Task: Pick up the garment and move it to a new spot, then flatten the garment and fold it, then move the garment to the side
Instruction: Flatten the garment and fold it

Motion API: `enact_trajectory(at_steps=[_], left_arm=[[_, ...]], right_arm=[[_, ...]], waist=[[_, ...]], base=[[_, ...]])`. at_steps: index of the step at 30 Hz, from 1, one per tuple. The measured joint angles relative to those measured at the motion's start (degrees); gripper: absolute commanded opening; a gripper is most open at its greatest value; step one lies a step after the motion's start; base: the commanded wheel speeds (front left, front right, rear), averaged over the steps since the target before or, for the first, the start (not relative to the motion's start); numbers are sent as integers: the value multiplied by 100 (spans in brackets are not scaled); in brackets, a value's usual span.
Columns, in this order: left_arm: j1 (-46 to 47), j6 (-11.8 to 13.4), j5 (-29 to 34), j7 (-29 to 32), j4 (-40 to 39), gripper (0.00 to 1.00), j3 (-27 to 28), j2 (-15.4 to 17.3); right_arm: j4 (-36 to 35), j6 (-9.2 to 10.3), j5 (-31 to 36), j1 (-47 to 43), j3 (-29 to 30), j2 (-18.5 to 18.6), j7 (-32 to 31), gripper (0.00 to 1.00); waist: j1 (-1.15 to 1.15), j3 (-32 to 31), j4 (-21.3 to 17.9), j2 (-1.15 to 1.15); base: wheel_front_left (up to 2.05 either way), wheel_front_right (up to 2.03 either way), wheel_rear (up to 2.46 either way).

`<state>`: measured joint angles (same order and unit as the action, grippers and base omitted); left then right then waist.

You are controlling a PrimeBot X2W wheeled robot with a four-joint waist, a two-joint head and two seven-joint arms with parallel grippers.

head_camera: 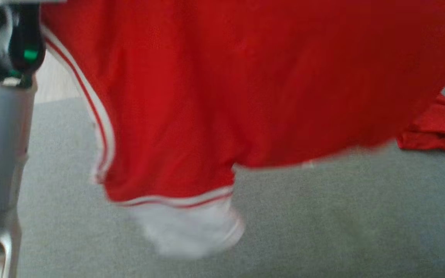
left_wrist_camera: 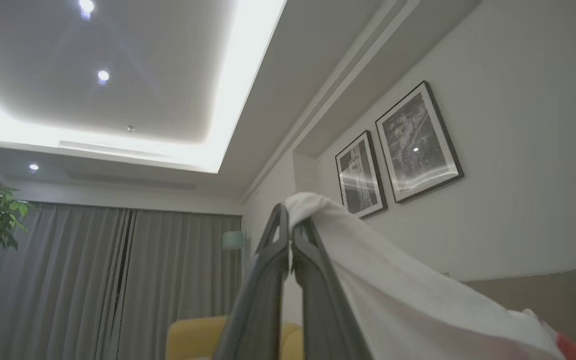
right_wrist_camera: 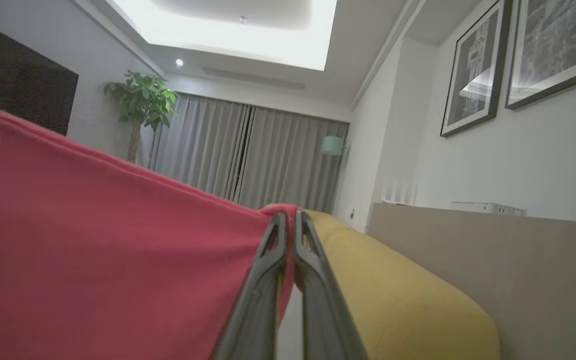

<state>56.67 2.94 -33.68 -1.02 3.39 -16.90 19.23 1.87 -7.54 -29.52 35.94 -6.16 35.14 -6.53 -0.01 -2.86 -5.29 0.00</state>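
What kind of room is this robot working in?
Most likely a living room or hotel lounge: there is a yellow sofa, floor-length grey curtains, and framed pictures on the wall.

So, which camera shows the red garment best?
The head view: the garment hangs wide there, with its white trim, blurred. The left wrist view shows a white part pinched by the left gripper; the right wrist view, a red edge pinched by the right gripper.
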Motion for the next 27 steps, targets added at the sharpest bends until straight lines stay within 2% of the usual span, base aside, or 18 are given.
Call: enact_trajectory(at_steps=[4, 9, 15, 19, 23, 27], left_arm=[[463, -146, -164, 361, 989, 0, -178, -180], [1272, -246, 207, 525, 2182, 0, -553, -221], [2569, -244, 843, -200, 3345, 0, -726, -338], [3211, -243, 1070, -939, 3897, 0, -738, -461], [3487, -289, 1105, -1292, 4179, 0, -733, -619], [3344, -458, 1106, -1372, 4277, 0, -735, -677]], right_arm=[[560, 0, -1, 555, -360, -56, -216, 0], [1522, 0, 36, 1575, -713, -168, -7, 0], [2514, 0, 328, 2833, -1190, -404, 859, 0], [3133, 0, 587, 3505, -1215, -467, 1593, 0], [3573, 0, 772, 4015, -1124, -449, 2014, 0], [3912, 0, 787, 3967, -1167, -437, 2092, 0]], waist=[[1, 218, 22, 0], [2, 750, 45, 0], [3, 1586, 74, 0], [4, 2105, 99, 0], [3, 2518, 163, 0], [3, 2812, 276, -1]], base=[[0, 0, 0], [0, 0, 0], [0, 0, 0], [0, 0, 0], [0, 0, 0], [0, 0, 0]])
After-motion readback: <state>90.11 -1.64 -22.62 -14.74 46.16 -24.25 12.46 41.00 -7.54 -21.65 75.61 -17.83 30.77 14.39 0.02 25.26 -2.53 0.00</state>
